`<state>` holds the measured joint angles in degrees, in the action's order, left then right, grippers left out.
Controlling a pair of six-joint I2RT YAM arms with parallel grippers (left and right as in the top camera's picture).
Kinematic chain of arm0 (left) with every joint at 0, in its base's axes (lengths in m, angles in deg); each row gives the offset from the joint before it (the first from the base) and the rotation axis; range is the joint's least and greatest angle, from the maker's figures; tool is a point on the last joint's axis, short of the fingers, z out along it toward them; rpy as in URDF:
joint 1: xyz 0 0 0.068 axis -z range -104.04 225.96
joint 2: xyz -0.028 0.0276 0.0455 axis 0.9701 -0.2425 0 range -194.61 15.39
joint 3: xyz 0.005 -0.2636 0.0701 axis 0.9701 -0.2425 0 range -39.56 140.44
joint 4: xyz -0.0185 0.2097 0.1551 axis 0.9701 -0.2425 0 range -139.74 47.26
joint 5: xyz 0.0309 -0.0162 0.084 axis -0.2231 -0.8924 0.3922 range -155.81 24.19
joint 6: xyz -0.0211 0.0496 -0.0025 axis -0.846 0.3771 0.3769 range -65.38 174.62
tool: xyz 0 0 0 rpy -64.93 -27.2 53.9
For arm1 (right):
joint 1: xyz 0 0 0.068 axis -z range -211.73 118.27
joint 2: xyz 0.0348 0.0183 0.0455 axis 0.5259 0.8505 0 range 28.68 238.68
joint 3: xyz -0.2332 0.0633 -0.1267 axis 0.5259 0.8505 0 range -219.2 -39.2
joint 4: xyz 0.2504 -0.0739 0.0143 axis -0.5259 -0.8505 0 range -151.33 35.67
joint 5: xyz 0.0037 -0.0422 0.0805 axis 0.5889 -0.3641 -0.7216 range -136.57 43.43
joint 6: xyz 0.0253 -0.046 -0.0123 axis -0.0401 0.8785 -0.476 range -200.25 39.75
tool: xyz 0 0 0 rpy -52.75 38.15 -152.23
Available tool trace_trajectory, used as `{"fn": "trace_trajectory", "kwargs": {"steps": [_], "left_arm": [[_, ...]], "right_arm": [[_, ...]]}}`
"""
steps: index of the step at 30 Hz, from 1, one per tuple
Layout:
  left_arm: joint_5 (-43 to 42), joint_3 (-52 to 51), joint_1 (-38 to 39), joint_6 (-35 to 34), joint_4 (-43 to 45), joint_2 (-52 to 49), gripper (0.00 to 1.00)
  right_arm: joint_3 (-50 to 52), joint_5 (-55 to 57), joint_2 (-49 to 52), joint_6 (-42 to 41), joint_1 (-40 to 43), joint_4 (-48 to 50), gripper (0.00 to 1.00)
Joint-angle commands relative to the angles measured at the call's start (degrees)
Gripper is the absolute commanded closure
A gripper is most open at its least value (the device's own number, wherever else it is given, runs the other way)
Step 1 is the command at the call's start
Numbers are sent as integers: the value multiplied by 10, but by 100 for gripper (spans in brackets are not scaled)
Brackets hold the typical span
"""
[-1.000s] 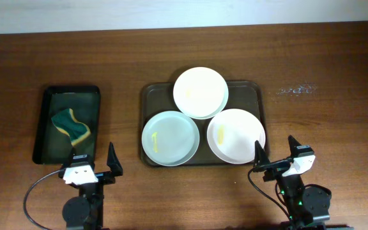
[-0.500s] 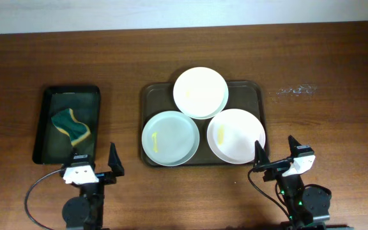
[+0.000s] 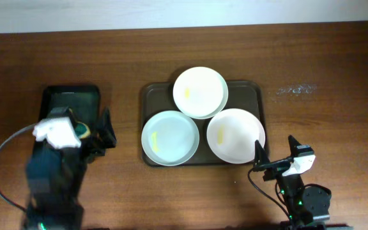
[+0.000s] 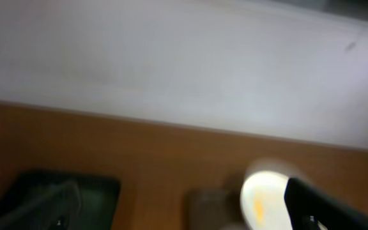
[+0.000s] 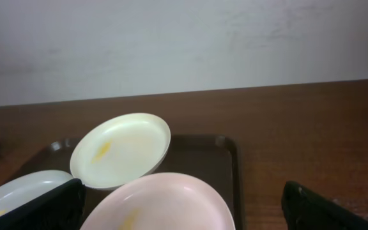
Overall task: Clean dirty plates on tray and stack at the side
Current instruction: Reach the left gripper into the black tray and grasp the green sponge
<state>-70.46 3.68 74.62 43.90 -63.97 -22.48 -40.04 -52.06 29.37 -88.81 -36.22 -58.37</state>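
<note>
The left gripper hung above the small black tray at the left of the table, smeared by blur. One dark finger sat at the right edge of its wrist view, so I judged the jaws spread wide and empty. Just under it a scrap of green sponge showed in that tray, the arm hiding most of it.

The right gripper rested low at the near edge, jaws wide apart and holding nothing, just near of the brown tray.

All three plates lay on that tray. The white plate was at the far side, its near edge overlapping the other two. The bluish-green plate was near left and the cream plate near right. Each carried a small yellow smear, and nothing was stacked at the side.

The task looked barely begun, with fetching the sponge the step in hand. Next the left jaws would need to drop squarely onto the sponge and close before any wiping, while the right arm would likely have to steady or lift a plate
</note>
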Motion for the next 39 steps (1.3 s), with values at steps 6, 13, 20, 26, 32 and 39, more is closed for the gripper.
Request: {"fn": "trace_trajectory", "kwargs": {"steps": [6, 13, 20, 26, 32, 39], "left_arm": [[137, 420, -89, -171, -346, -520, 1], [115, 437, -191, -201, -297, -765, 1], [92, 436, -191, -190, -246, -848, 23], [89, 422, -191, -190, -223, -851, 100], [4, 422, -191, -190, -336, -851, 1], [34, 422, -191, -190, -340, -851, 39]], "right_arm": [[5, 1, -5, 2, 1, 0, 2], [5, 1, -5, 2, 1, 0, 2], [5, 1, -5, 2, 1, 0, 2], [5, 1, -5, 2, 1, 0, 2], [5, 1, -5, 2, 1, 0, 2], [5, 1, -5, 2, 1, 0, 2]]}}
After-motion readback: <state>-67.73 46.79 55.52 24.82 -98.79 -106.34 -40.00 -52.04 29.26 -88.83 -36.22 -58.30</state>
